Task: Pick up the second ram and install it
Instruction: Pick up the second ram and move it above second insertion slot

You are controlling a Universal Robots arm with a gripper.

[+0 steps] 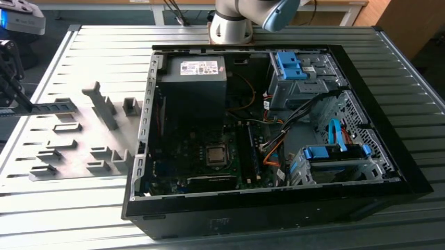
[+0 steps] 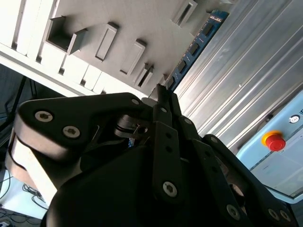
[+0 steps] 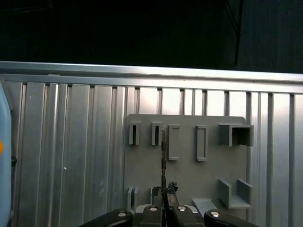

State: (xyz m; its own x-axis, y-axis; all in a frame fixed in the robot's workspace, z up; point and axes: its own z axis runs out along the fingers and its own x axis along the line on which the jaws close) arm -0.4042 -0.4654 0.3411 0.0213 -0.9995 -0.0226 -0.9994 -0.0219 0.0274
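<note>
Plainly clamped in the gripper (image 2: 162, 92), the second ram (image 2: 188, 56) shows chips (image 2: 207, 29) in second wrist view

Upright blocks (image 1: 104, 104) stud the plate (image 1: 83, 138) under the ram (image 2: 196, 45) in the jaws; bare surface (image 1: 70, 208) lies open beside it; cables (image 1: 274, 148) and cages (image 1: 334, 164) crowd the case (image 1: 278, 213)

Blue-green ram (image 2: 189, 56), dark chips (image 2: 207, 29); grey plate (image 3: 189, 175); ribbed, seemingly silver table (image 3: 71, 156).
</note>
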